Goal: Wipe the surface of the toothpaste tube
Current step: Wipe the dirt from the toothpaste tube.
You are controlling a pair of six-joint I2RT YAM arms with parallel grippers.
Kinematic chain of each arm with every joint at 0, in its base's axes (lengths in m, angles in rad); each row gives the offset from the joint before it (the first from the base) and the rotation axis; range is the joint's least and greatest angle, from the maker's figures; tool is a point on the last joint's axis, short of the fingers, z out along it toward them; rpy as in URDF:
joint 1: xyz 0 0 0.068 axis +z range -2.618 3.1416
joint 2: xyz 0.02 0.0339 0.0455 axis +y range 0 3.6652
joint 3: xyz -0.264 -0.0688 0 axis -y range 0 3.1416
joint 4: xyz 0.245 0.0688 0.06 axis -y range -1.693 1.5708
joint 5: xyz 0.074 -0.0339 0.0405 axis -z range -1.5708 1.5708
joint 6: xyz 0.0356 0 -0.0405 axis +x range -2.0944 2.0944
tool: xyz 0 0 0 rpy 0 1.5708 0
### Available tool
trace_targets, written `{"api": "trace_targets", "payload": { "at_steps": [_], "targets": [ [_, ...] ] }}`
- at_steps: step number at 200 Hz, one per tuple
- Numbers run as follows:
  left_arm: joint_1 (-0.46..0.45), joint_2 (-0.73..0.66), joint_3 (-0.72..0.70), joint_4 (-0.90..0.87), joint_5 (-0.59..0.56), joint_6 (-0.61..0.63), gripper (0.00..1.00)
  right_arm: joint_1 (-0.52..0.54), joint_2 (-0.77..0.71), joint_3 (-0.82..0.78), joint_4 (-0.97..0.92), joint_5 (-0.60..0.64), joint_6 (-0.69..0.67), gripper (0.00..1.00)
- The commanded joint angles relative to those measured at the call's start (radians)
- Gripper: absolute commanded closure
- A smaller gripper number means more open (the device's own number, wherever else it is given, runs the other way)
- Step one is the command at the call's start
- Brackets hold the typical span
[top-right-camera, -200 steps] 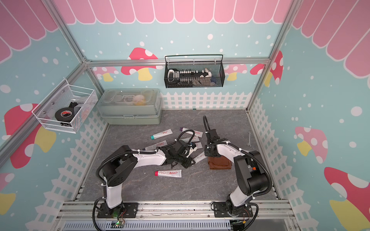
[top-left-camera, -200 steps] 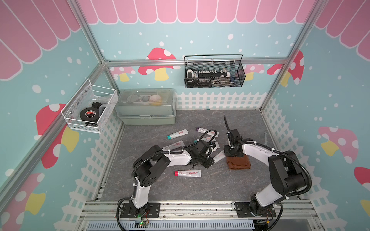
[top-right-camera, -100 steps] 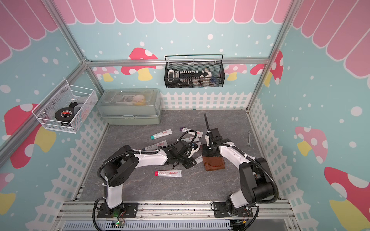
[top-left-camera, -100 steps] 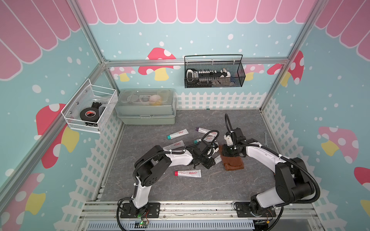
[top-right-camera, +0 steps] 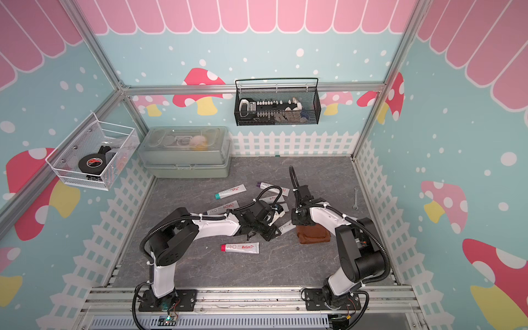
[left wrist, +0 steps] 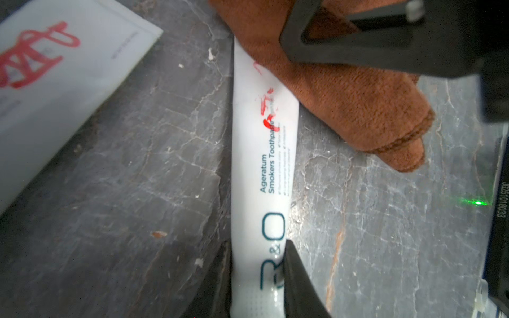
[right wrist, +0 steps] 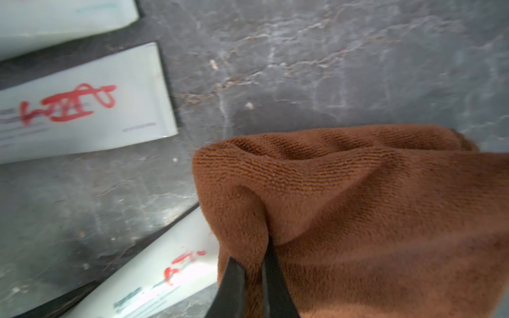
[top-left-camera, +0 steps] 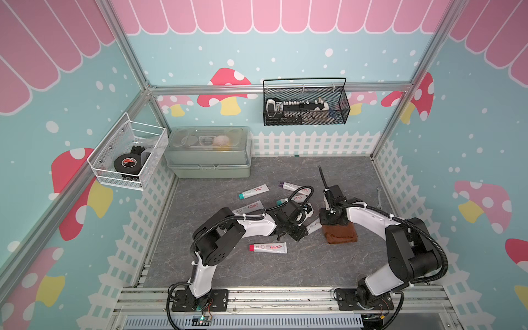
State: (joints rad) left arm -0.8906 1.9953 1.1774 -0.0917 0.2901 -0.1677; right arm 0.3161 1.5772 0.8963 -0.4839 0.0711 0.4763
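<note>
On the mat (top-left-camera: 257,274), the left gripper (left wrist: 257,247) clamps the tube (left wrist: 264,165) near its logo, steadying it so the right gripper (right wrist: 252,256), pinched on the cloth (right wrist: 358,206), can rub off red marks (left wrist: 268,118).

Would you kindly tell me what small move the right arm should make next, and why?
Probably slide the brown cloth along the toothpaste tube toward the left gripper: red marks show uncovered beside the cloth's edge, the left gripper clamps the tube, and the right gripper pinches the cloth.
</note>
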Motion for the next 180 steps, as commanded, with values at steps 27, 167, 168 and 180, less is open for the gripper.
{"api": "trace_targets", "payload": {
  "at_steps": [27,167,168,180],
  "targets": [
    [-0.016,0.019,-0.08,0.069,-0.045,-0.052,0.71,-0.005,-0.05,-0.007,-0.03,-0.067,-0.001,0.92],
    [-0.042,0.023,-0.234,0.308,-0.156,-0.095,0.81,-0.004,-0.081,0.016,-0.033,-0.336,-0.026,0.9],
    [-0.042,0.023,-0.234,0.308,-0.156,-0.094,0.81,-0.004,-0.08,0.015,-0.033,-0.338,-0.026,0.9],
    [-0.042,0.022,-0.236,0.308,-0.155,-0.09,0.81,-0.005,-0.065,0.011,-0.023,-0.347,-0.026,0.9]
  ]
}}
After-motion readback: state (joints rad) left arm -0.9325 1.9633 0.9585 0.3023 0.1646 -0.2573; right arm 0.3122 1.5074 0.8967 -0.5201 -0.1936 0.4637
